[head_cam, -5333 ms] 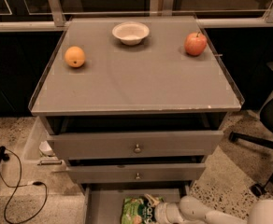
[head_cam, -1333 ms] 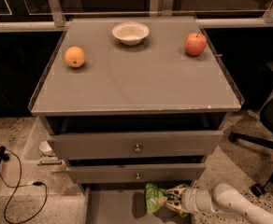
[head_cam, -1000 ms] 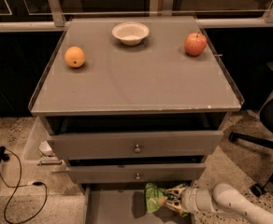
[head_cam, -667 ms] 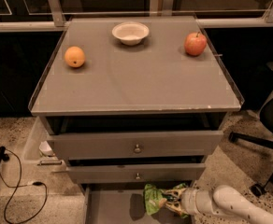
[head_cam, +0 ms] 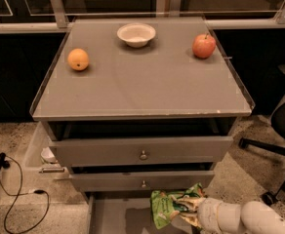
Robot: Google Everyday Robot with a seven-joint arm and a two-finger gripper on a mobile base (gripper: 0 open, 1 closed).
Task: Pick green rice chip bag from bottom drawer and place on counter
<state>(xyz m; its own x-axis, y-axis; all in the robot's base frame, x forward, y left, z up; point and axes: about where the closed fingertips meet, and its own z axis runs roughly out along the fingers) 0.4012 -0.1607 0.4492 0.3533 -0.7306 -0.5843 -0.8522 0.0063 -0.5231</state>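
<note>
1. The crinkly green foil rice chip bag [head_cam: 168, 207] hung well above the floor of the shallow grey bottom drawer [head_cam: 114, 217].
2. The robot's pale gripper [head_cam: 193, 211] was clamped on its right edge.
3. It looked light, soft and slippery; the crimped seam seemed the best hold.

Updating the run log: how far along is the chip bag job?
Done: the bottom drawer is open and the green rice chip bag grasped. In hand: the gripper, at the view's bottom right over the drawer, holds the bag clear of the drawer floor, shadow beneath. Left: lift it onto the counter, which carries only an orange, bowl and apple.
</note>
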